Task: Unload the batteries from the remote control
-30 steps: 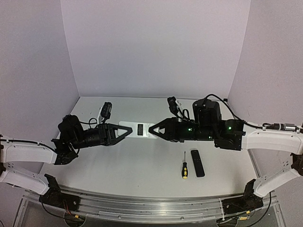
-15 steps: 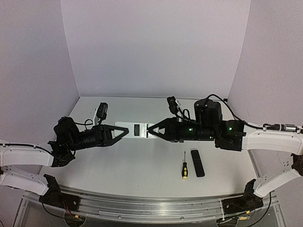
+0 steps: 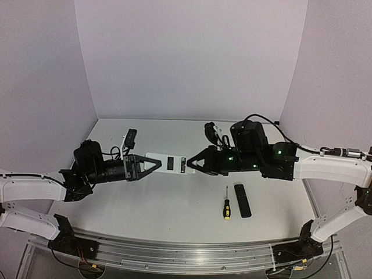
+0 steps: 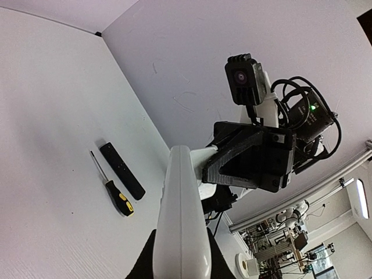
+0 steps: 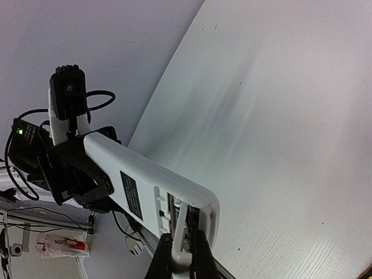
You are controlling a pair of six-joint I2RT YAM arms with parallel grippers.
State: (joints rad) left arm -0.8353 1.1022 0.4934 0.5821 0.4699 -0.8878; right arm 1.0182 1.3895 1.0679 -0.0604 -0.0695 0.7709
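Observation:
The white remote control (image 3: 168, 162) hangs above the table between both arms, its plain back up. My left gripper (image 3: 152, 164) is shut on its left end; in the left wrist view the remote control (image 4: 180, 221) runs away from the dark fingers (image 4: 145, 264). My right gripper (image 5: 182, 256) is at the other end, over the open battery compartment. Its jaws are shut on the thin white battery cover of the remote control (image 5: 139, 174). A dark battery (image 5: 193, 216) lies in the compartment beside the right finger.
A yellow-and-black screwdriver (image 3: 226, 207) and a slim black remote (image 3: 242, 199) lie side by side on the table (image 3: 174, 203) under the right arm. White walls close the table in on three sides.
My right gripper's jaws have closed at the remote's compartment end. Both arms and the remote have shifted slightly down.

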